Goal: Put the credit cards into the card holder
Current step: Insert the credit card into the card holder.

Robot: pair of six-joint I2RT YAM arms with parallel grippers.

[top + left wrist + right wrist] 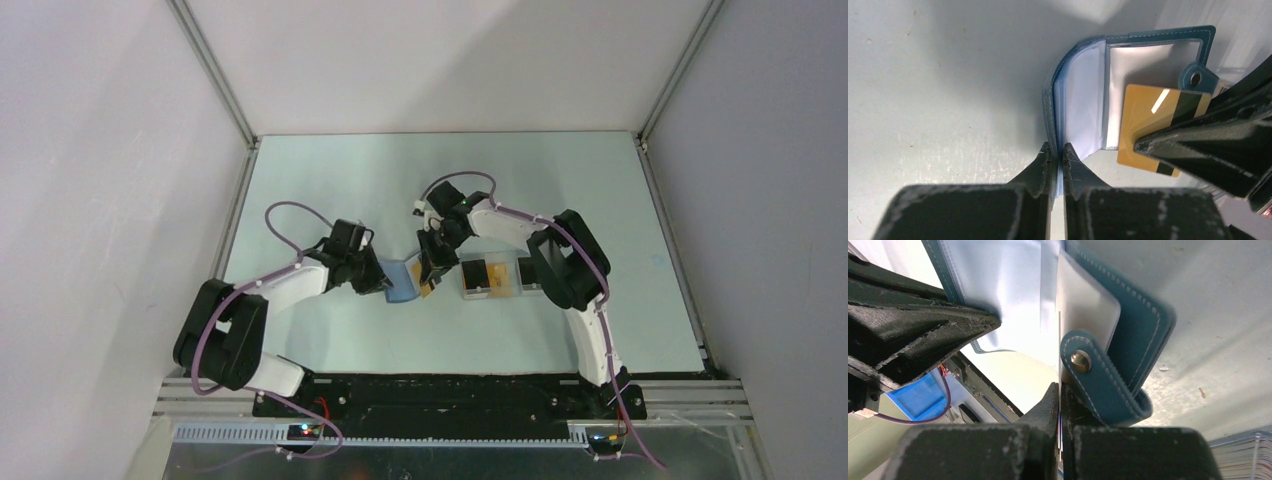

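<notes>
The blue card holder (401, 279) stands open on the table between the arms. My left gripper (1057, 152) is shut on its left cover and clear sleeves (1083, 105). My right gripper (430, 274) is shut on a yellow-orange credit card with a dark stripe (1148, 125), held edge-on against the open holder's right-hand pocket (1148, 65). In the right wrist view the card (1060, 365) shows only as a thin edge between the fingers, next to the holder's snap tab (1098, 377). More cards (486, 276) sit in a clear tray.
The clear compartmented tray (497, 294) with yellow-orange and black cards lies right of the holder, under the right arm (560, 260). The tray's corner shows in the right wrist view (1248, 460). The table is walled at the left, back and right.
</notes>
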